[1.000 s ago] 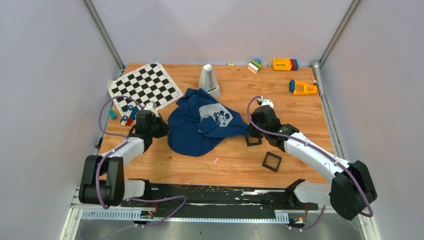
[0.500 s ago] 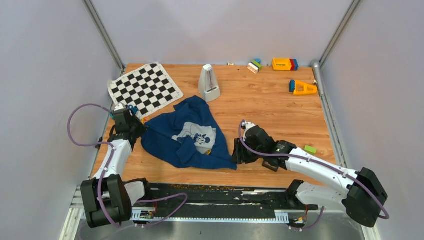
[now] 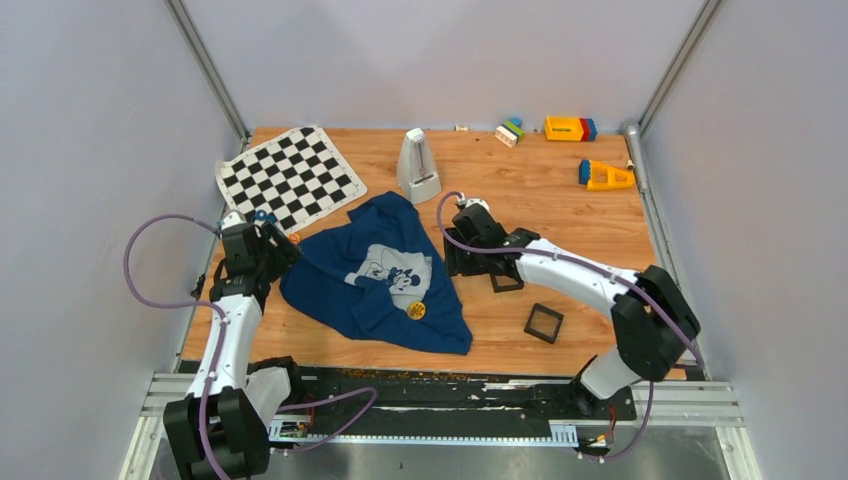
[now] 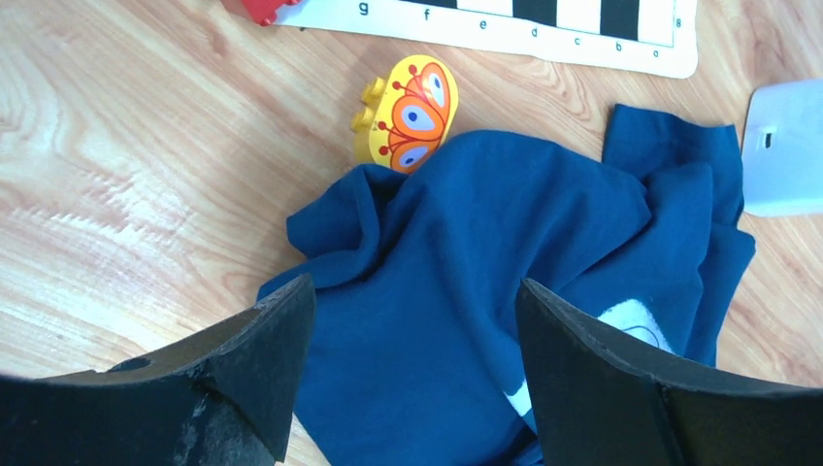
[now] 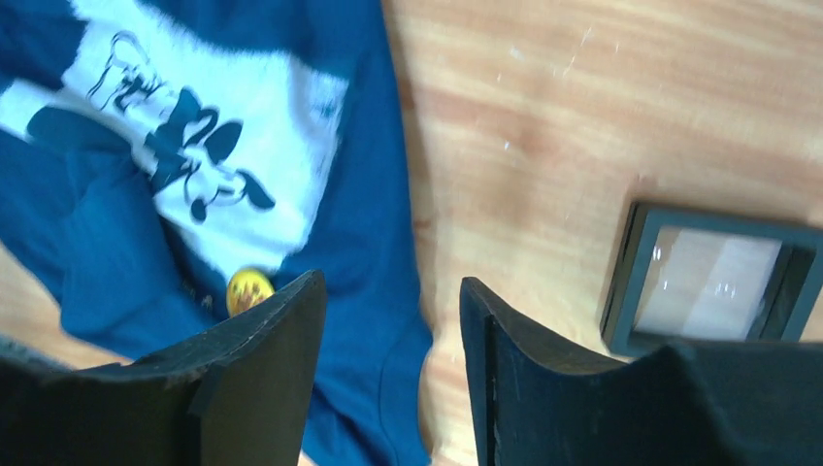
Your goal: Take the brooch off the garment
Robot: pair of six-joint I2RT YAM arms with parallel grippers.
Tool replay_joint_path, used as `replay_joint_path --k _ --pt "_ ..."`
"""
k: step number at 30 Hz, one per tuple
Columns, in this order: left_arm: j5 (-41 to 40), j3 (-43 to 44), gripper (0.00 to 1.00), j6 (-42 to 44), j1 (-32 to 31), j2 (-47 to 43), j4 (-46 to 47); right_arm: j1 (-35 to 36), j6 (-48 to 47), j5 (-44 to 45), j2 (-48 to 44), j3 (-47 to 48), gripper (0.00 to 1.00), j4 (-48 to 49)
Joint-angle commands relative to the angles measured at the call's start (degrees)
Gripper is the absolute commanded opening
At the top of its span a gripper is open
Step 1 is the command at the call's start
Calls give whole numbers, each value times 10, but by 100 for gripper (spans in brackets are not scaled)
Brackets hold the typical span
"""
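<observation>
The garment, a navy T-shirt, lies spread on the wooden table with its Mickey print facing up. The brooch, small, round and gold, sits on the cloth just below the print; in the right wrist view the brooch shows beside my left fingertip. My left gripper stands open above the garment's left edge, its jaws wide with nothing between them. At the shirt's right edge my right gripper is open, its jaws over blue cloth and bare wood.
Two small black square frames lie right of the shirt. A yellow butterfly toy touches its upper left edge. A chequered cloth and a white metronome stand behind; coloured toys lie at the back right.
My left gripper has opened and let go of the shirt. The right arm shifted a little to the left, still by the shirt's right side. The shirt now lies flatter and the brooch shows.
</observation>
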Motion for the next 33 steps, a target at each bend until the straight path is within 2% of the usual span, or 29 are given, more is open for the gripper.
replay_joint_path --k 1,6,12,14,15,17,19,20,21,22,24,28,33 --pt "41 18 84 10 5 3 -11 -19 -17 4 70 63 55 16" --pt "52 11 84 12 4 40 1 -21 -18 -26 160 116 57 16" --pt "48 6 83 14 5 111 35 -22 -10 -30 226 146 51 11" --pt "57 5 81 13 4 141 54 -22 -8 -33 241 161 45 -1" --pt "63 6 80 12 5 165 68 -22 -8 -38 245 169 35 -5" --pt "90 7 71 8 5 201 95 -26 -6 -49 243 175 13 -6" --pt "124 8 58 4 4 233 121 -38 -4 -47 224 175 0 -6" --pt "143 13 45 3 5 243 126 -49 -3 -44 210 175 0 -7" --pt "160 20 39 4 5 256 134 -61 -5 -42 195 176 0 -9" --pt "168 23 22 9 5 261 135 -75 -7 -41 180 178 0 -13" --pt "183 37 3 14 5 263 130 -104 -18 -48 149 193 0 -25" --pt "193 61 0 8 5 195 98 -142 -48 -68 93 246 0 -60" --pt "184 92 0 12 5 89 13 -147 -75 -11 23 280 0 -87"
